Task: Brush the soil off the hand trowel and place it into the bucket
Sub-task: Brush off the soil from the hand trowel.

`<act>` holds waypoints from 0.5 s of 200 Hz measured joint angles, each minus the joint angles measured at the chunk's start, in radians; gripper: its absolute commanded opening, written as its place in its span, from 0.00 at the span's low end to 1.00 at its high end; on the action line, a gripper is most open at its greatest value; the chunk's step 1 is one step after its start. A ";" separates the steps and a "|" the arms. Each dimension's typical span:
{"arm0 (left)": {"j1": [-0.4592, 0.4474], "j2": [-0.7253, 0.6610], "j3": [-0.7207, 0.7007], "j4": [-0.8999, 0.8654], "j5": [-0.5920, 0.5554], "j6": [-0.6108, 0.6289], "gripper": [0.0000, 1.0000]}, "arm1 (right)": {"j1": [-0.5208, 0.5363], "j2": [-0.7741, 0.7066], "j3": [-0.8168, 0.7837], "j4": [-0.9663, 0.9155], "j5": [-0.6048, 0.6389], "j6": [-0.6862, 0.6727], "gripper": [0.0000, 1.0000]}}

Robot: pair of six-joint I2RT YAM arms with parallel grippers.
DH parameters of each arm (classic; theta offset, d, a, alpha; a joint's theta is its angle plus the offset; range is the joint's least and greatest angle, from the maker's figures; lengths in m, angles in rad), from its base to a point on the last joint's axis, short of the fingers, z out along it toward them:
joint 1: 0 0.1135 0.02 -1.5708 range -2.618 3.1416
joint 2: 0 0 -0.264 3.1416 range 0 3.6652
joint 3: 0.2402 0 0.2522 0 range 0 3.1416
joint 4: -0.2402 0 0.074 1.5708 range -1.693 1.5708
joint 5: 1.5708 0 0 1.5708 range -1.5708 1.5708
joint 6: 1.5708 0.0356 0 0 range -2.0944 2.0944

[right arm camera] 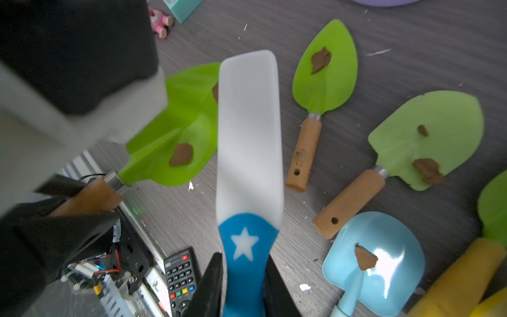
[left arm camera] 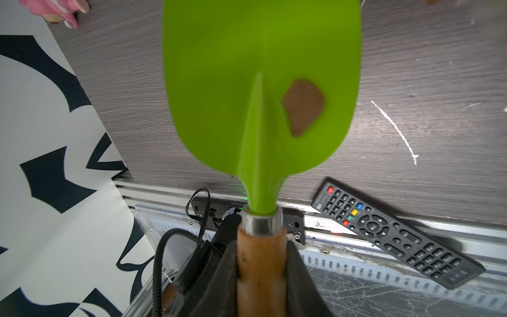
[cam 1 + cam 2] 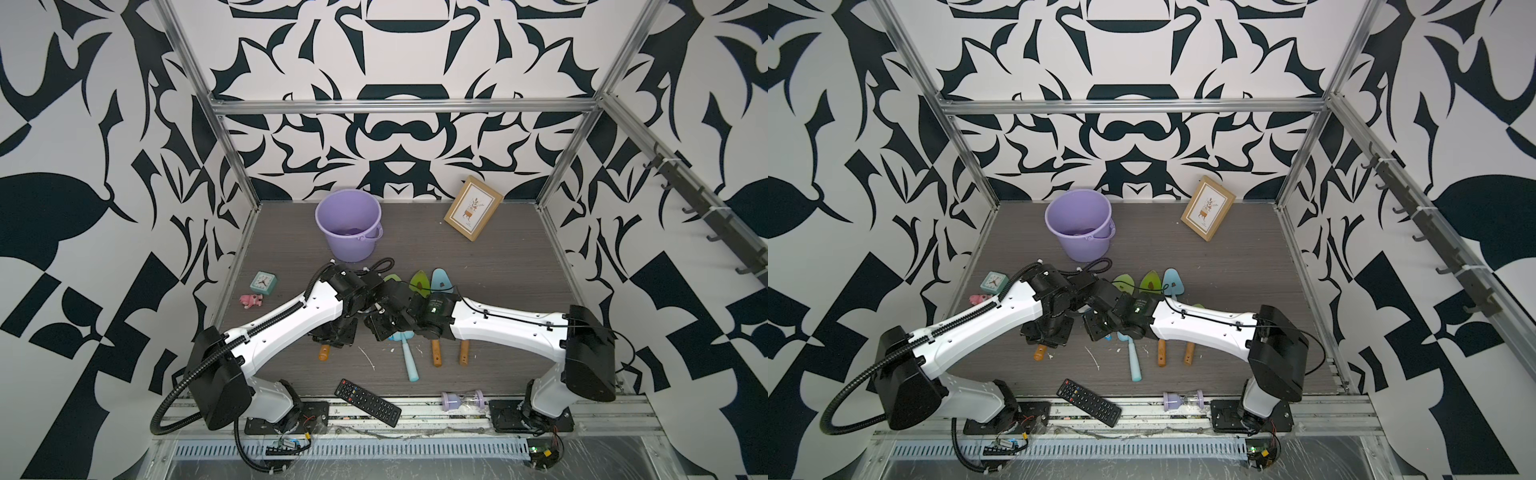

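Note:
My left gripper (image 2: 262, 255) is shut on the wooden handle (image 2: 260, 274) of a bright green hand trowel (image 2: 260, 82), held above the table. Two brown clumps of soil (image 2: 303, 107) stick to its blade. My right gripper (image 1: 244, 274) is shut on the blue, star-marked handle of a brush (image 1: 249, 131). The brush's white head lies across the edge of the held trowel (image 1: 178, 131), between a soil clump (image 1: 181, 158) and another that it half covers. Whether brush and blade touch I cannot tell. The lilac bucket (image 3: 348, 224) (image 3: 1079, 224) stands upright at the back left.
Several more soiled trowels lie on the table: green (image 1: 325, 82), pale green (image 1: 428, 131), light blue (image 1: 384, 263). A remote (image 3: 368, 401) and an hourglass (image 3: 462, 400) lie at the front edge. Clock (image 3: 264, 282) and pink toy (image 3: 252, 300) sit left, a picture frame (image 3: 473, 208) at the back right.

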 measured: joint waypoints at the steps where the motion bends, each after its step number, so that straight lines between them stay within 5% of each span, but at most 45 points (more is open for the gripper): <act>1: 0.000 0.000 0.000 -0.002 0.000 0.000 0.00 | 0.001 0.000 0.000 0.000 0.002 0.000 0.00; 100: -0.005 -0.031 -0.005 -0.034 0.027 0.007 0.00 | 0.026 -0.043 -0.084 0.151 -0.054 0.054 0.00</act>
